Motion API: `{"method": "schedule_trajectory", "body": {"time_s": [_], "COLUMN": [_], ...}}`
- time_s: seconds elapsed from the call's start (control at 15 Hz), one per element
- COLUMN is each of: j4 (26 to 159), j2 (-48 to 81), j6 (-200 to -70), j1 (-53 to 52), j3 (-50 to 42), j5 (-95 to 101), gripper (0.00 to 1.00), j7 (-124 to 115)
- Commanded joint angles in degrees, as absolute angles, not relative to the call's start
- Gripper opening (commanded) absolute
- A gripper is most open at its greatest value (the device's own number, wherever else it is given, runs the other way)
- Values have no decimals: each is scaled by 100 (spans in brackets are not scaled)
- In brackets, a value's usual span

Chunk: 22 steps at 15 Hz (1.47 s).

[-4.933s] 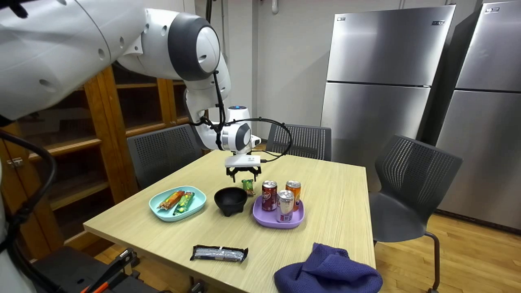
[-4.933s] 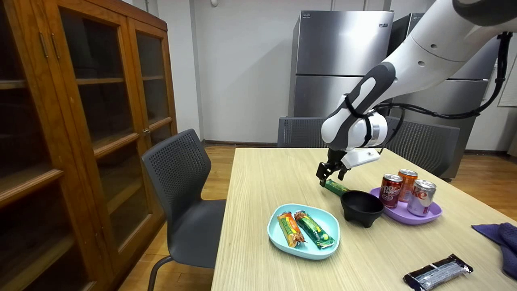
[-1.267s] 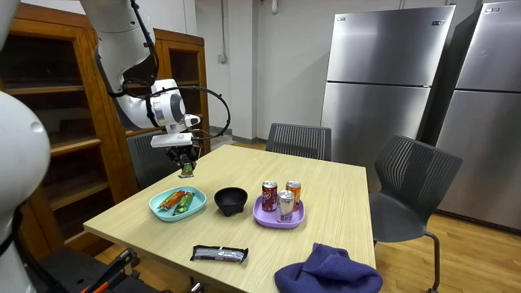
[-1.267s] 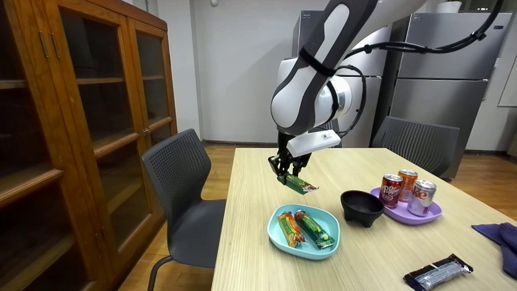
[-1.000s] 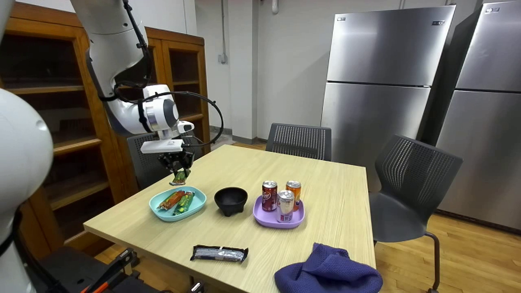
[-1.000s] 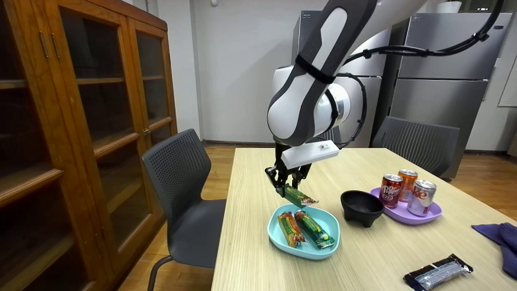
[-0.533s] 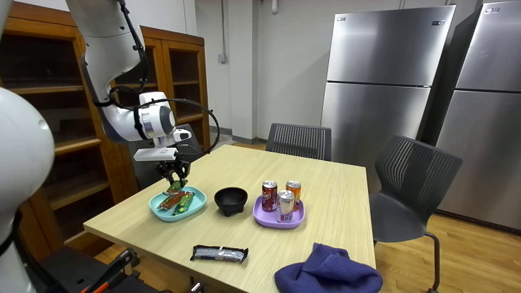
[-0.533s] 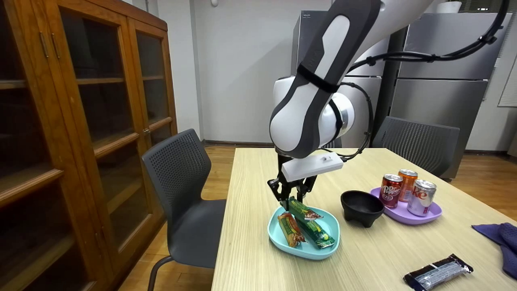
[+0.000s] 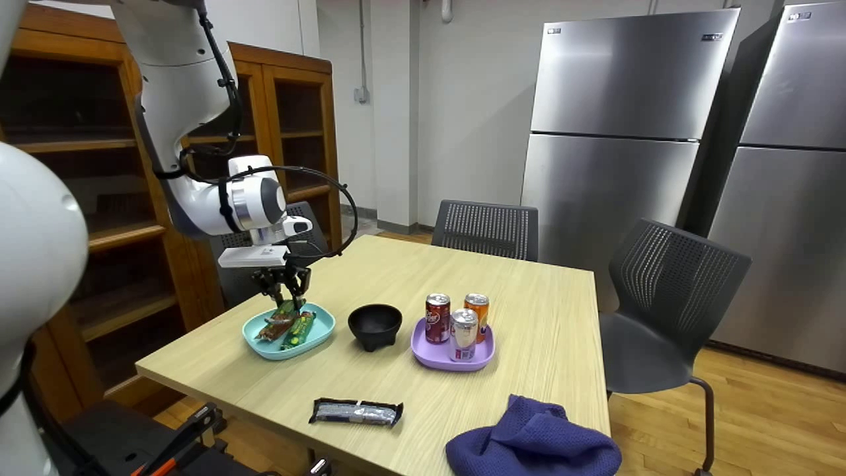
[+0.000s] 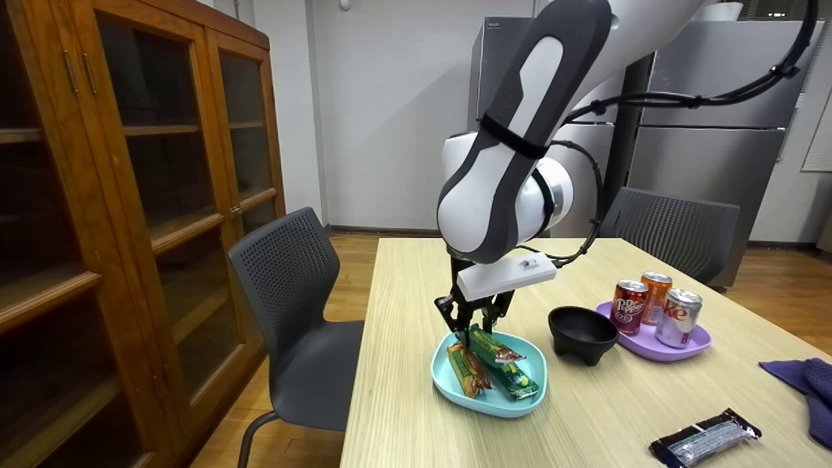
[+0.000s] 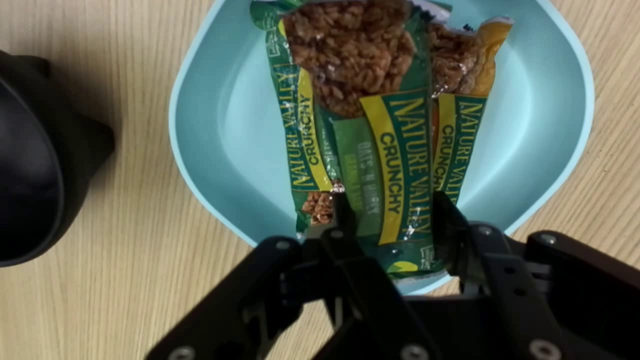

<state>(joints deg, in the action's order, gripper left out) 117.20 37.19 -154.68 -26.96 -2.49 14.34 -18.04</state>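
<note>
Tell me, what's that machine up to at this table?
A robot's gripper pinches a green snack bar by its sides, holding it over a light blue plate. Two more bars lie in the plate: a green one and an orange-and-green one. In the wrist view the held bar partly covers both; whether it touches them, I can't tell. A black bowl stands beside the plate, and three cans stand on a purple plate on the bowl's other side.

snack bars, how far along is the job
Done: an orange-green bar and a green bar lie on the blue plate. In hand: the claw grips a second green bar over it. Left, probably: releasing that; perhaps the black-wrapped bar on the table.
</note>
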Motion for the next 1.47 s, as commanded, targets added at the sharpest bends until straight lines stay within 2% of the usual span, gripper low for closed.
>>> {"method": "schedule_trajectory", "body": {"time_s": [0.0, 0.13, 0.4, 0.93, 1.4], "j4": [11724, 11735, 11779, 12105, 12758], "j2": [3646, 3601, 3471, 2928, 2400], "j6": [-15275, -15260, -15278, -15483, -15726], "j1": [-2651, -2678, -2663, -2235, -1451], "j3": [-220, -261, -344, -474, -469], "j5": [1483, 1527, 1573, 2018, 2556], "gripper": [69, 73, 99, 100, 100], "j7": [-1730, -1738, -1726, -921, 173]}}
